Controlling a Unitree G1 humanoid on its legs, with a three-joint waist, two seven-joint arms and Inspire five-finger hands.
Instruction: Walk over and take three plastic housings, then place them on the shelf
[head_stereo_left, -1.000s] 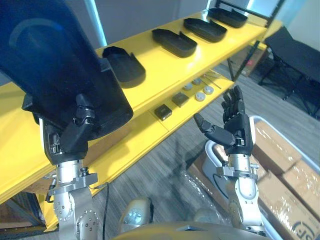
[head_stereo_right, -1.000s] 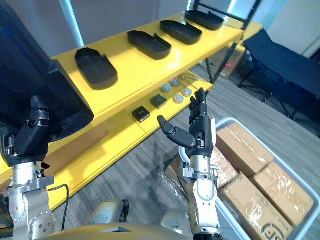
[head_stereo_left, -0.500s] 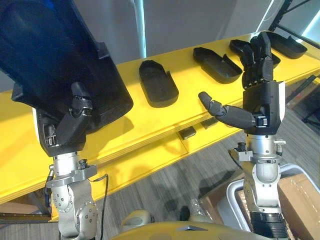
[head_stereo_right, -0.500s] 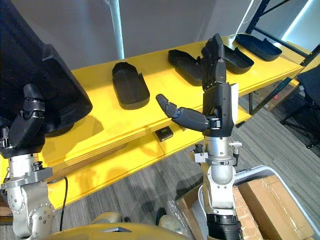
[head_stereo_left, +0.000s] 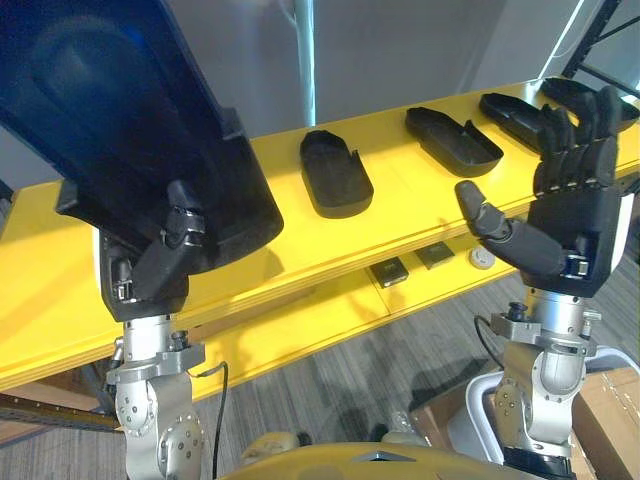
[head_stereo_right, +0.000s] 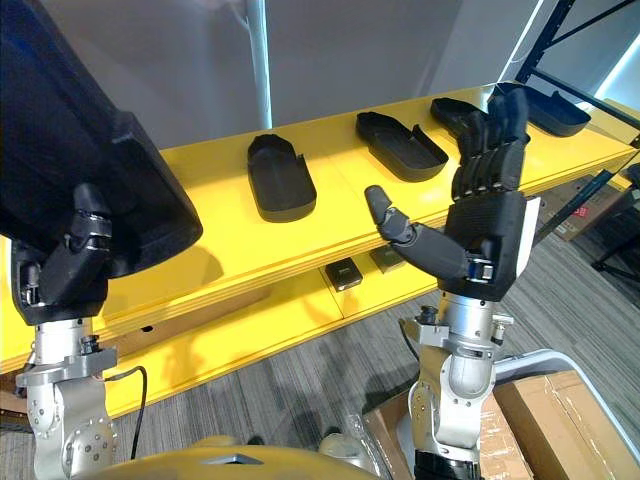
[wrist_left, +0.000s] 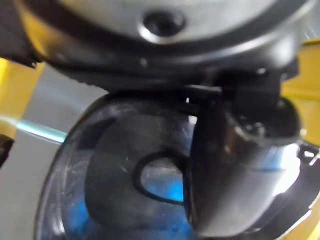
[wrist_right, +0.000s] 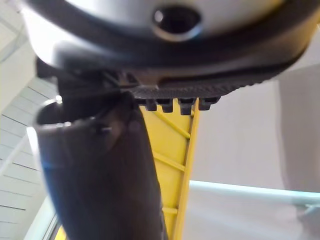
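Note:
My left hand (head_stereo_left: 150, 275) is raised at the left and shut on a large black plastic housing (head_stereo_left: 130, 130), whose hollow inside shows in the left wrist view (wrist_left: 125, 185). The housing stands tilted up in front of the yellow shelf (head_stereo_left: 400, 215). Several black plastic housings lie in a row on the shelf's top board: one (head_stereo_left: 335, 172) at the middle, another (head_stereo_left: 453, 140) to its right, more (head_stereo_left: 515, 112) toward the far right. My right hand (head_stereo_left: 565, 215) is held upright and open before the shelf's right part, holding nothing.
A lower yellow board (head_stereo_left: 300, 325) carries small dark boxes (head_stereo_left: 388, 272) and a round white part (head_stereo_left: 482, 259). A grey bin's rim (head_stereo_left: 470, 430) and cardboard boxes (head_stereo_right: 555, 425) sit on the floor at lower right. A black rack upright (head_stereo_right: 575, 45) stands at the far right.
The camera has swung, so the shelf now runs more level across the view. My right hand has risen higher and moved right. The left hand still holds the housing.

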